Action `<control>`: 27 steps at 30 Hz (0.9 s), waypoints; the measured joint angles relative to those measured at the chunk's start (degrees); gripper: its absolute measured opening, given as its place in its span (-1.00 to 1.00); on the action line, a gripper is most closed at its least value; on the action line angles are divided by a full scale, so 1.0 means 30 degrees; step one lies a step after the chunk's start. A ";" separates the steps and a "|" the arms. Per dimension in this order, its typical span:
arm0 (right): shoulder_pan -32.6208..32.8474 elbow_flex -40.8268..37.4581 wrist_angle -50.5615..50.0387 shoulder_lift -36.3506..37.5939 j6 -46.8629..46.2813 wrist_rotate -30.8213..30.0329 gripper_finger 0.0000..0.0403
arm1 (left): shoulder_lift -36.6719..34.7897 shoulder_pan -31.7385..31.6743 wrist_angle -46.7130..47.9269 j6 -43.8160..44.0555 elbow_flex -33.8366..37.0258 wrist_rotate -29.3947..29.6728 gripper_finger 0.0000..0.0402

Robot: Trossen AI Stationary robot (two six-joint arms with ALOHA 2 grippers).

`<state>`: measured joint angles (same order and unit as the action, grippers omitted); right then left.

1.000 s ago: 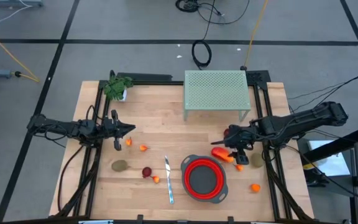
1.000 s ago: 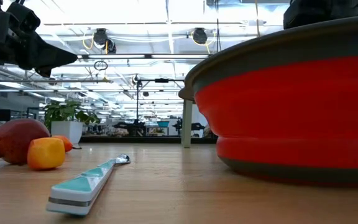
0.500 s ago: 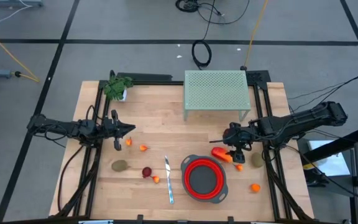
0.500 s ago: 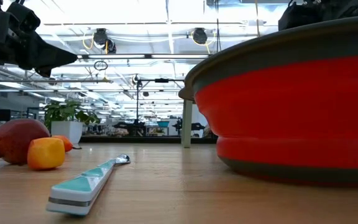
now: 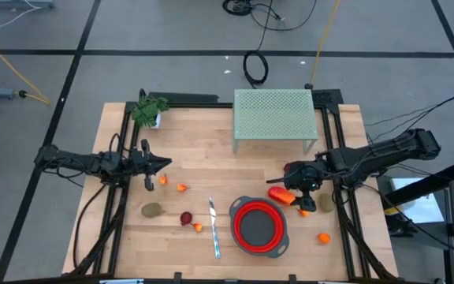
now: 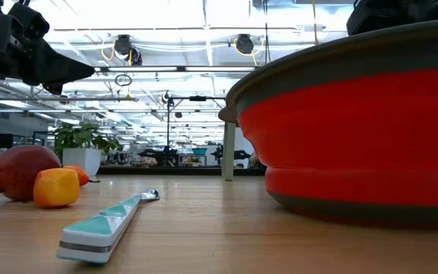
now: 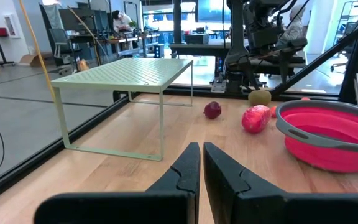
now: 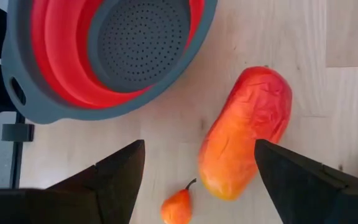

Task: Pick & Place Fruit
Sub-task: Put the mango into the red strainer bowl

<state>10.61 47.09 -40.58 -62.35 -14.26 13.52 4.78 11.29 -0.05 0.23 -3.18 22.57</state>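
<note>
Orange-red and glossy, the long fruit [image 8: 246, 134] fills the right wrist view, lying on the table [image 5: 211, 150] between the right gripper's [image 5: 301, 192] widely spread fingers [image 8: 303, 177]. It is a rounded oblong with a redder end and a yellower end. This view also shows the tiny pear-shaped orange piece [image 8: 178, 206] just beside its yellow end, and the perforated grey bottom of the red colander [image 8: 104, 50] close by.

In the high view the same long fruit [image 5: 280, 195] sits just off the colander's [image 5: 258, 226] rim on the right arm's side, its long axis slanting across the table, with the right gripper directly above it. That view also shows the scattered pieces: a kiwi-like oval [image 5: 151, 210], a dark red ball [image 5: 186, 218], small orange bits [image 5: 182, 188] and another orange bit [image 5: 323, 237] near the right edge.

The low view gives the colander's wall [image 6: 356, 129] up close, the knife [image 6: 105, 224], and a dark red fruit [image 6: 17, 171] touching an orange piece [image 6: 55, 187].

The left gripper [image 5: 160, 163] hovers over the table's left side; the left wrist view shows its fingers [image 7: 185, 174] nearly together, holding nothing, facing the green rack [image 7: 123, 78].
</note>
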 joint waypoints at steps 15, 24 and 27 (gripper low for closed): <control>0.0000 0.0000 -0.0023 0.0000 -0.0022 -0.1083 0.81 | -0.0001 0.0000 0.0022 0.0000 0.0000 0.0000 -0.88; -0.0007 0.0000 -0.0277 0.0000 -0.1597 -0.3517 0.92 | 0.0000 0.0000 0.0018 0.0004 0.0000 0.0007 -0.88; 0.0000 0.0000 -0.0291 0.0000 -0.1785 -0.3454 0.92 | 0.0000 0.0000 0.0022 0.0002 0.0000 0.0007 -0.88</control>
<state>10.61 47.09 -41.45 -62.35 -19.62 3.16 4.78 11.29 0.01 0.23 -3.18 22.59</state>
